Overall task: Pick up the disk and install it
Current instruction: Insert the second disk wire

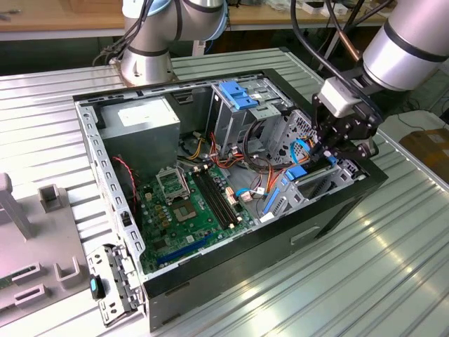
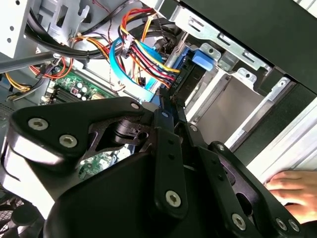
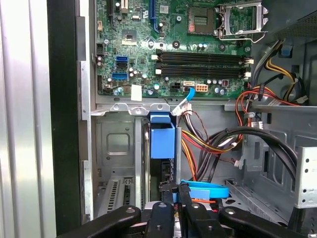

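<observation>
The disk (image 1: 298, 172) stands on edge in the drive cage at the exterior view's right end of the open computer case (image 1: 231, 260). Its bright blue rail (image 3: 162, 141) and dark body show in both wrist views, with the rail (image 2: 200, 59) against the metal bay wall. My gripper (image 1: 328, 156) hangs right over the disk's outer end. The black fingertips (image 3: 167, 188) sit pressed close together at that end, and grip it between them. A flat blue cable (image 3: 205, 190) loops just beside the gripper (image 3: 176, 188).
The green motherboard (image 1: 189, 203) lies mid-case, with the grey power supply (image 1: 144, 119) behind it. A light-blue bracket (image 1: 238, 95) tops the rear cage. Coloured wires (image 2: 143, 49) crowd the bay. A person's hand (image 2: 292, 186) rests outside the case. Grey fixtures (image 1: 42, 203) stand at the left.
</observation>
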You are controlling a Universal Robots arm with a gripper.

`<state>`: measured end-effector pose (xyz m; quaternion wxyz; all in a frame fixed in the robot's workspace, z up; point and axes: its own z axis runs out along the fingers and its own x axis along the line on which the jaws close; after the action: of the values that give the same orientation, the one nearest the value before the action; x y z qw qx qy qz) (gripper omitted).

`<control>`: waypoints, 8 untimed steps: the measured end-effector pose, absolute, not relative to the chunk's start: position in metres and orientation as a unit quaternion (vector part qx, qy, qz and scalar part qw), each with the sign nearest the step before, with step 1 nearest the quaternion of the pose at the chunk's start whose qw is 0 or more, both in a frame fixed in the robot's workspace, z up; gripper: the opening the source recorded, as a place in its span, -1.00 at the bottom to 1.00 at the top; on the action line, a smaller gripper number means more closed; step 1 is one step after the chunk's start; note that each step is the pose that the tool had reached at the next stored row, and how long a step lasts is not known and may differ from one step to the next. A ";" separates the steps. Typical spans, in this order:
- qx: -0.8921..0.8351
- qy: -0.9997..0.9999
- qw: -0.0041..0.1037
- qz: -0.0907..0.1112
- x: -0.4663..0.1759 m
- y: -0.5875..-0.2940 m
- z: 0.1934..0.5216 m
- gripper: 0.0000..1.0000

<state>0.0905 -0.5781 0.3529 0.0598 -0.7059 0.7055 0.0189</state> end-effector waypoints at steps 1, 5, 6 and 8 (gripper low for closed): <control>-0.706 0.706 0.060 0.019 0.091 -0.579 0.352 -0.68; -0.706 0.705 0.063 0.022 0.091 -0.579 0.351 -0.68; -0.706 0.705 0.063 0.022 0.091 -0.579 0.350 -0.68; -0.706 0.705 0.064 0.023 0.091 -0.579 0.350 -0.68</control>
<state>0.0905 -0.5792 0.3496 0.0641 -0.7056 0.7054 0.0232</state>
